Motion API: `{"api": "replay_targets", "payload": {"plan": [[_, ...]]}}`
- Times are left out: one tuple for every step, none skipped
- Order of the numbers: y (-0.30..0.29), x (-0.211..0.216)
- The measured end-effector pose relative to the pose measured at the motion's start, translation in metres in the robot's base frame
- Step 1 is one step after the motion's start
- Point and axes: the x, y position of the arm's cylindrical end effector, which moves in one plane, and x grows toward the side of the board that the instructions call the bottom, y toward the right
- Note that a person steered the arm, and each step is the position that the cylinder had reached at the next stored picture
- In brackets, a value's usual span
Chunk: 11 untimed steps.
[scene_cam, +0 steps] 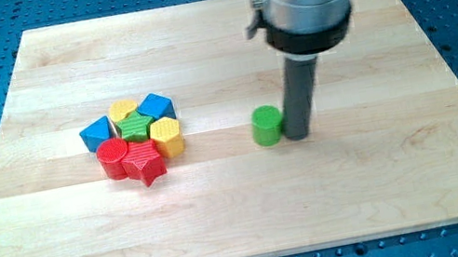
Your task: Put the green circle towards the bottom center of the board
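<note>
The green circle (267,125) stands near the middle of the wooden board (244,211), a little right of centre. My tip (297,134) rests on the board right beside it, on its right side, touching or nearly touching. The rod rises from there into the grey arm body at the view's top.
A tight cluster of blocks sits left of centre: a blue block (97,133), a yellow block (123,109), a blue cube (155,106), a green star (135,126), a yellow hexagon (167,136), a red circle (113,155) and a red star (145,162). Blue perforated table surrounds the board.
</note>
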Motion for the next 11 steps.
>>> {"api": "replay_targets", "payload": {"plan": [[0.008,-0.013],[-0.034,0.005],[-0.032,0.002],[-0.042,-0.034],[-0.078,-0.002],[-0.115,0.017],[-0.123,0.03],[-0.064,0.049],[-0.004,0.039],[-0.014,0.077],[-0.085,0.068]]}}
